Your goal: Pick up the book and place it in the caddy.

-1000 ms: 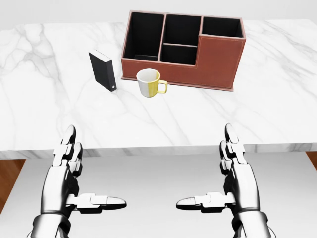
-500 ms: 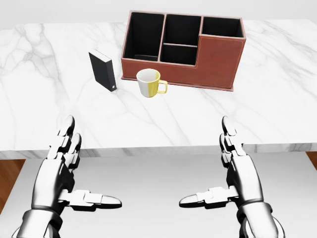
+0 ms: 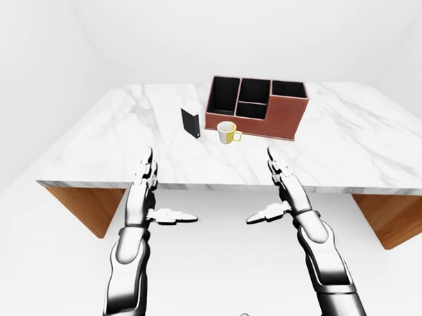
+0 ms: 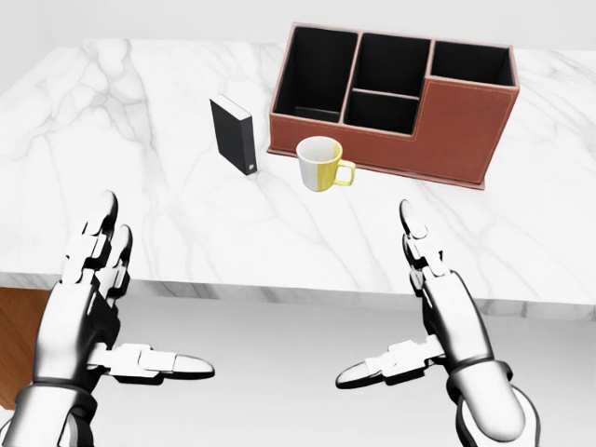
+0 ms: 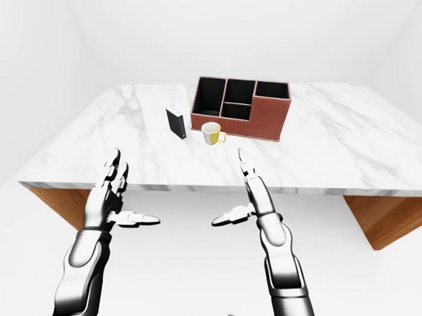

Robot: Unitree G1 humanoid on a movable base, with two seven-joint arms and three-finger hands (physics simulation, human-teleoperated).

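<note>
A black book (image 4: 234, 135) stands upright on the white marble table (image 4: 140, 168), left of the brown caddy (image 4: 466, 116). The caddy has several open black compartments and sits near the table's top edge in the head view. My left hand (image 4: 98, 307) is open and empty, below the table's near edge at the lower left. My right hand (image 4: 424, 312) is open and empty at the lower right, also below the table edge. Both hands are well short of the book.
A white and yellow mug (image 4: 321, 165) stands between the book and the caddy, just below the caddy's wall. Wooden table supports (image 3: 91, 204) show under the tabletop at both sides. White floor lies under my hands.
The whole picture has shifted right and down a little, so the camera has moved. Both hands have risen slightly and stay open.
</note>
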